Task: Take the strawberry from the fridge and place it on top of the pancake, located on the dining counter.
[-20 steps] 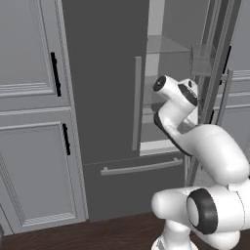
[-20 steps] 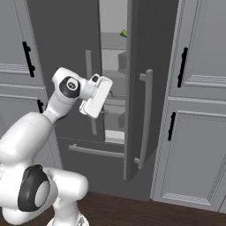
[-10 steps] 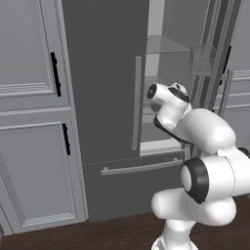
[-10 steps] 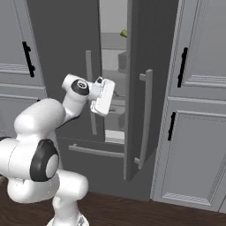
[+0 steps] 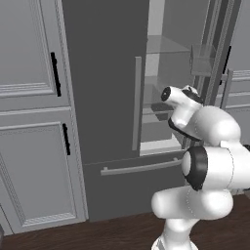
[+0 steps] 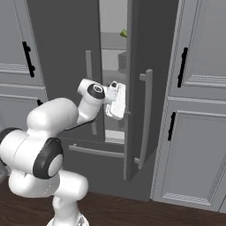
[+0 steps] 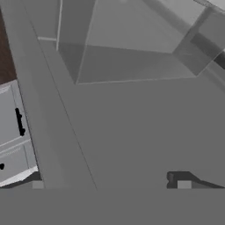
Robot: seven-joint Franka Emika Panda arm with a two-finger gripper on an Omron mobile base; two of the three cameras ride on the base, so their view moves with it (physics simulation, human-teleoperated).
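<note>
Open fridge [image 5: 107,97] gap frames the wide-open claw [image 6: 118,100].

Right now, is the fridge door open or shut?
Open, partway. The fridge's right door stands swung out, showing glass shelves and a small green item inside. The left door is shut.

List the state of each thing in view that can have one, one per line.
fridge: right door swung open, left door shut, bottom drawer shut.
gripper: open, holding nothing, hand at the fridge opening.
small green item: resting on an upper shelf inside the fridge.
cabinet: doors shut.
</note>
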